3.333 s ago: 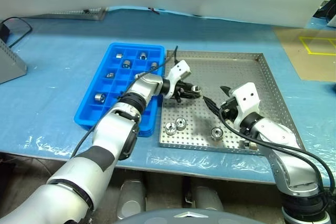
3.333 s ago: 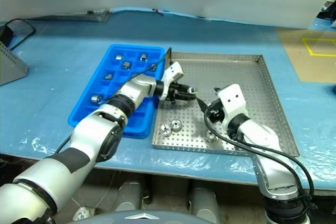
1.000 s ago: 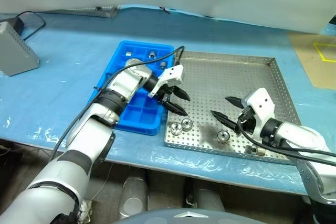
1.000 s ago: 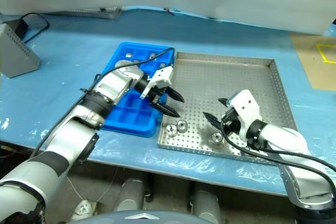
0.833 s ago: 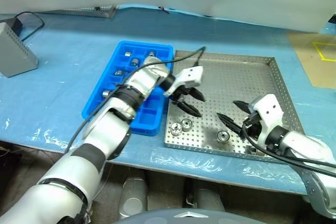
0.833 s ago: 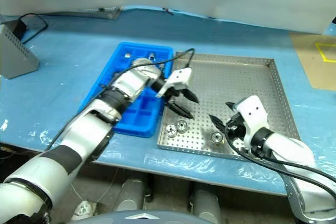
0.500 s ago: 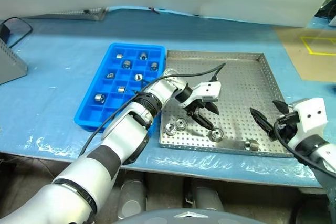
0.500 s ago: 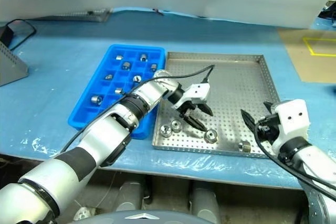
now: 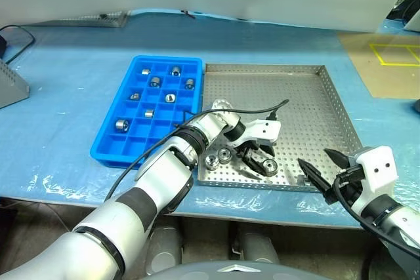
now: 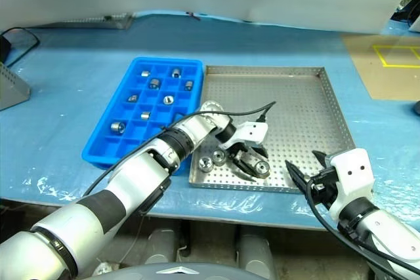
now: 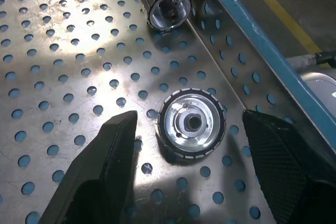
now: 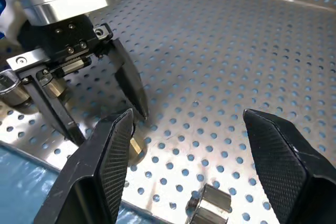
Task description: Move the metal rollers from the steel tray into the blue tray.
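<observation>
The steel tray lies right of the blue tray, which holds several metal rollers such as one near its front left. My left gripper is low over the steel tray's front part, open, its fingers on either side of a roller without touching it. Two more rollers lie just to its left. A fourth roller rests by the front rim. My right gripper hangs open and empty over the tray's front right edge, near that roller.
A grey box stands at the far left of the blue-covered table. A perforated metal piece lies at the back left. Yellow tape marks the brown surface at the right.
My left gripper has swung right and down, from beside the blue tray to astride the front roller. My right gripper has drawn back to the tray's front right edge.
</observation>
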{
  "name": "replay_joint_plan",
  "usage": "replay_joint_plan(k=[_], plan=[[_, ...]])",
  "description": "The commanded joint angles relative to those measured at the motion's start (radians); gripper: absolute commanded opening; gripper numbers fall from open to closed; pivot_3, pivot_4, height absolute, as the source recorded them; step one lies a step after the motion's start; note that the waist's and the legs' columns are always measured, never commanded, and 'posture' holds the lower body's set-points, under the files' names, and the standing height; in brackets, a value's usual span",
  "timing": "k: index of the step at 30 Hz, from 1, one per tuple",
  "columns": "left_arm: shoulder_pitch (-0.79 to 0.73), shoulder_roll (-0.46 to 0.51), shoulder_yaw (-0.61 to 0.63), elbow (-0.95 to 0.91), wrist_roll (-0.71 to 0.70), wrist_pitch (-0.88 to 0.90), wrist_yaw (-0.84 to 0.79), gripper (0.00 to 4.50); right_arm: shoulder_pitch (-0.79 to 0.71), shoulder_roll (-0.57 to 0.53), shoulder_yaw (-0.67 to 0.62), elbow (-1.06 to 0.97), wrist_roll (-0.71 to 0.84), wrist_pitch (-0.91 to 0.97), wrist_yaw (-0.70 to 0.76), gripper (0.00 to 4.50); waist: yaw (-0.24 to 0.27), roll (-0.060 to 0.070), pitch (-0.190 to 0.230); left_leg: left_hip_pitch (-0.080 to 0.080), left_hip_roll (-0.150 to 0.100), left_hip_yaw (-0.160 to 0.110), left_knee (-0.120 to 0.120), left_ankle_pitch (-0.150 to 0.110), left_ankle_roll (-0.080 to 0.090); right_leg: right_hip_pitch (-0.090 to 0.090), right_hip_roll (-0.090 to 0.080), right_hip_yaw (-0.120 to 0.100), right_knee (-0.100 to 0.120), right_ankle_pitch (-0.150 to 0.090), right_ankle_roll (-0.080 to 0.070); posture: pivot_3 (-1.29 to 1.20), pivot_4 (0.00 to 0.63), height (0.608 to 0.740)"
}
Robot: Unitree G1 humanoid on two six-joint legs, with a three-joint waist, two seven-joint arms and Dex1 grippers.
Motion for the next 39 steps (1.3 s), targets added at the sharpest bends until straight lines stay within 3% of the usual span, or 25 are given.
replay_joint_plan(k=[1, 16, 19, 38, 39], plan=[[0.003, -0.024, -0.006, -0.010, 0.017, -0.037, -0.001, 3.35, 0.024, -0.027, 0.003, -0.041, 0.062, -0.033, -0.009, 3.51, 0.000, 0.000, 0.000, 0.000, 0.000, 0.000, 0.000, 0.000, 0.000, 0.000, 0.000, 0.000, 0.000, 0.000, 0.000, -0.41, 0.150, 0.740], [0.007, -0.086, -0.005, 0.024, 0.036, 0.018, 0.066, 3.35, 0.082, -0.161, 0.038, -0.041, 0.169, -0.086, -0.162, 3.51, -0.006, 0.000, 0.000, 0.005, 0.000, 0.000, 0.000, -0.002, -0.003, 0.005, 0.000, 0.000, -0.001, 0.000, 0.001, -0.44, 0.150, 0.740], [0.011, -0.093, -0.006, 0.029, 0.045, 0.014, 0.090, 2.46, 0.082, -0.169, 0.036, -0.041, 0.169, -0.081, -0.181, 3.51, -0.009, 0.000, 0.000, 0.005, 0.000, 0.000, 0.000, -0.002, -0.003, 0.005, 0.000, 0.000, -0.001, 0.000, 0.001, -0.44, 0.150, 0.740], [0.011, -0.094, 0.040, 0.027, 0.000, 0.001, 0.089, 2.46, 0.136, -0.106, 0.091, 0.001, 0.005, -0.136, -0.109, 3.51, -0.019, 0.000, 0.000, 0.004, -0.001, 0.000, 0.000, -0.002, -0.002, 0.005, 0.000, 0.000, -0.002, -0.001, 0.001, -0.44, 0.150, 0.740], [0.007, -0.089, 0.042, 0.033, 0.000, 0.001, 0.086, 2.62, 0.133, -0.104, 0.090, 0.004, 0.001, -0.136, -0.105, 3.51, -0.019, 0.000, 0.000, 0.004, -0.001, 0.000, 0.000, -0.002, -0.002, 0.005, 0.000, 0.000, -0.002, -0.001, 0.001, -0.44, 0.150, 0.740]])
